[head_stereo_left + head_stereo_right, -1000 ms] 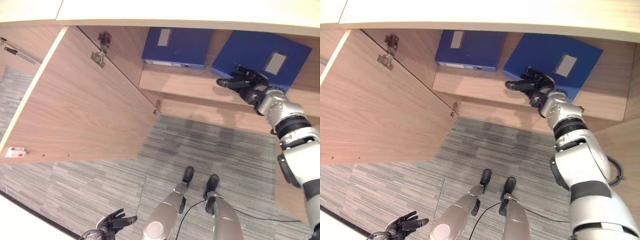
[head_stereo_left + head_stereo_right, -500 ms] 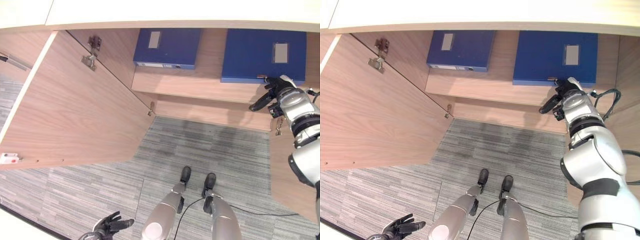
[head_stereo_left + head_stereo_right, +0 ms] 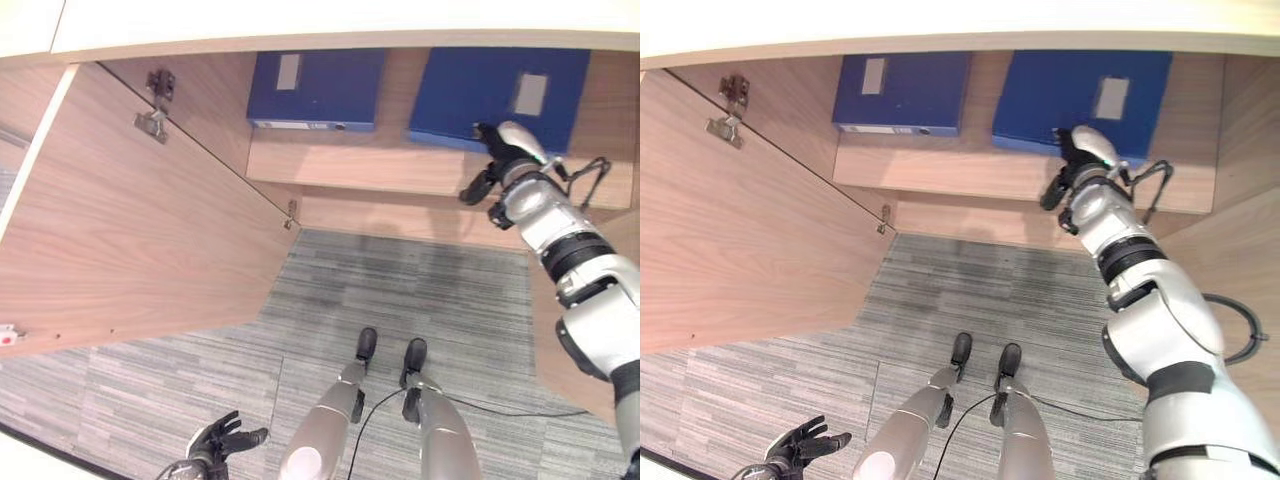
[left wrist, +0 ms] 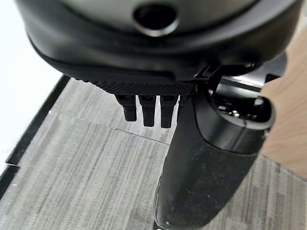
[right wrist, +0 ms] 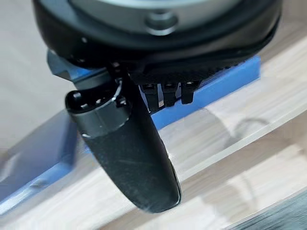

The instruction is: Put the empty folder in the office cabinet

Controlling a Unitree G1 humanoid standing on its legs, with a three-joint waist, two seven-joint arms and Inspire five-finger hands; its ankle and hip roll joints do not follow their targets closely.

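My right hand (image 3: 497,160) moves quickly at the front edge of the empty folder (image 3: 500,90), fingers straight and relaxed, gripping nothing; I judge that is so I can nudge it deeper. The folder lies flat on the cabinet shelf (image 3: 380,168), just beyond my fingertips, with a second blue folder (image 3: 318,88) further off to my left. My left hand (image 3: 222,440) hangs loose and open low by the carpet (image 3: 420,290). My right wrist view shows the folder's blue edge (image 5: 216,81) touching the shelf just past my fingers; the head views show the open cabinet door (image 3: 130,220).
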